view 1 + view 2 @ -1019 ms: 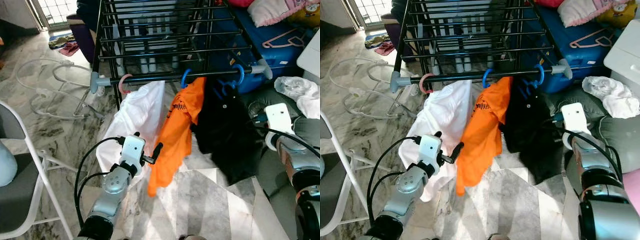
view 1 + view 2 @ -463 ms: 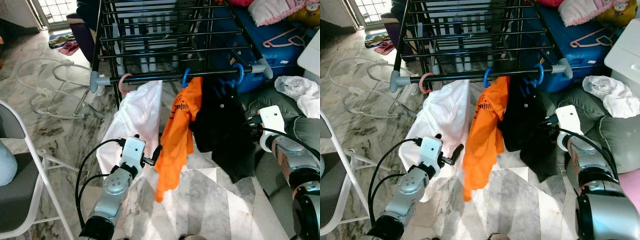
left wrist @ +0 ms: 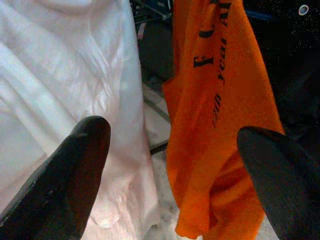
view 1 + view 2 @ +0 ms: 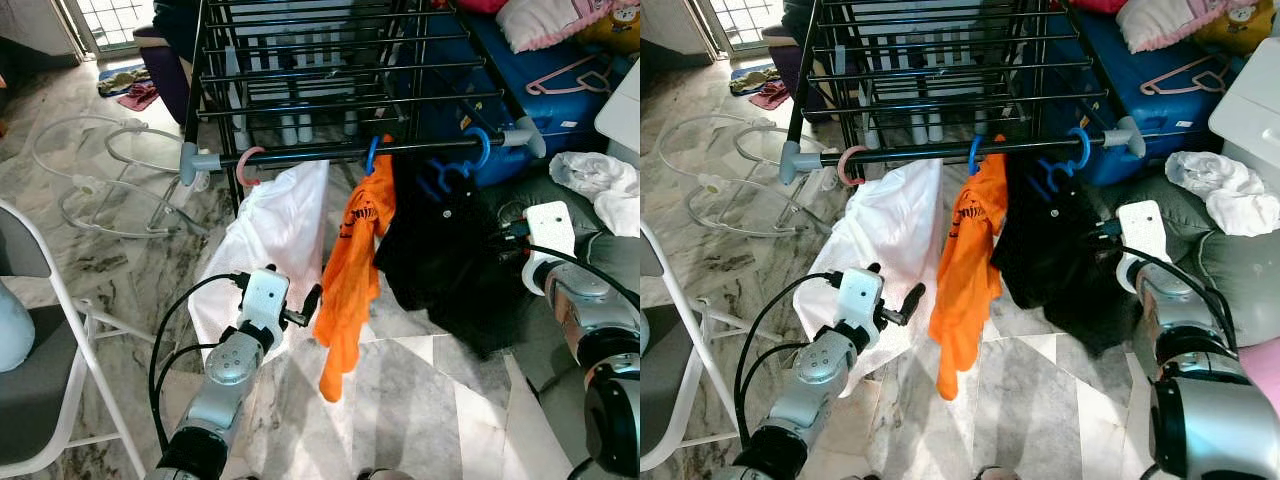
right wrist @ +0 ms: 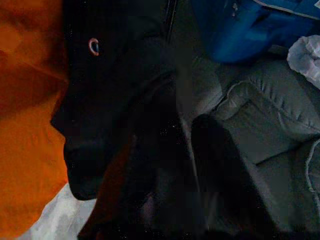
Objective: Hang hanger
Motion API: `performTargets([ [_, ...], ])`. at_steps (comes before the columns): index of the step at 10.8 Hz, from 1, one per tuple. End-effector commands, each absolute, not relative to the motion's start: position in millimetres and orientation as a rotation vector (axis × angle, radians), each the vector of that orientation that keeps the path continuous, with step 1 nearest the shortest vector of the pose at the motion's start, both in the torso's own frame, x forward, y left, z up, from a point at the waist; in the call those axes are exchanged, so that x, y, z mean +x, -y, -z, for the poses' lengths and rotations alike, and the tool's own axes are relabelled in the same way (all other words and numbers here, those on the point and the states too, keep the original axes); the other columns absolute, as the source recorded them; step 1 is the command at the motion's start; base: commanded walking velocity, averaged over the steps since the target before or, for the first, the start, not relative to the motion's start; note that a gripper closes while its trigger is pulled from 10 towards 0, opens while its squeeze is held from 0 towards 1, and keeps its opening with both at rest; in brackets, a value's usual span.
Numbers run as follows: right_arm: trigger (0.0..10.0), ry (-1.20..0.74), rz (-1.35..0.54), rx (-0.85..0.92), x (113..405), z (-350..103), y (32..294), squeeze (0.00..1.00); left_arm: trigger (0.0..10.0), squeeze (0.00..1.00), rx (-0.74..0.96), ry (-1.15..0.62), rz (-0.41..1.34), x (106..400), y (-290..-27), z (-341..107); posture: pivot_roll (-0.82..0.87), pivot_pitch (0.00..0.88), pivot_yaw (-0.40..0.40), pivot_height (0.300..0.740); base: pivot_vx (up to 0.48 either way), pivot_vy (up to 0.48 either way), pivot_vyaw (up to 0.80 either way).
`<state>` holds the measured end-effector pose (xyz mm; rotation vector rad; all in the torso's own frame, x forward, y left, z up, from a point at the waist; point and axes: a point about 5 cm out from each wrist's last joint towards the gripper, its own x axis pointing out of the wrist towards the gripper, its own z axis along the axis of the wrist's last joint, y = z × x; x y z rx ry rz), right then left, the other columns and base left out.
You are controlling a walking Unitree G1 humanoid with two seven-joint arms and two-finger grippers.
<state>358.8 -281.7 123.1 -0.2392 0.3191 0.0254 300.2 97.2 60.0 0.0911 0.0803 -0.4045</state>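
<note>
Marble floor lies under a black drying rack. On its front rail hang three shirts: a white shirt on a pink hanger near the left end, an orange shirt on a blue hanger in the middle, and a black shirt on another blue hanger near the right end. The left tool is spread wide between the white and orange shirts, holding nothing. The right tool is up against the black shirt; I cannot tell if it is pinching.

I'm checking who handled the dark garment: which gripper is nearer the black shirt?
Right. The right gripper sits against the black shirt at its side; the left gripper is beyond the orange shirt, near the white one.
</note>
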Motion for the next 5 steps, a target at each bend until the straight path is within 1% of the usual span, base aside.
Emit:
performTargets([
  [1,0.0,-0.298,-0.009,-0.216,360.4,-126.7,282.4,0.00,10.0,0.00,0.112,-0.113,0.399,298.4,-100.5,-53.4,-0.23,0.092,0.011,0.740,0.000,0.000,0.00],
  [5,0.0,-0.299,-0.013,-0.171,355.1,-119.2,284.5,0.00,10.0,0.00,0.120,-0.124,0.389,299.1,-99.6,-51.5,-0.23,0.085,0.006,0.740,0.000,0.000,0.00],
])
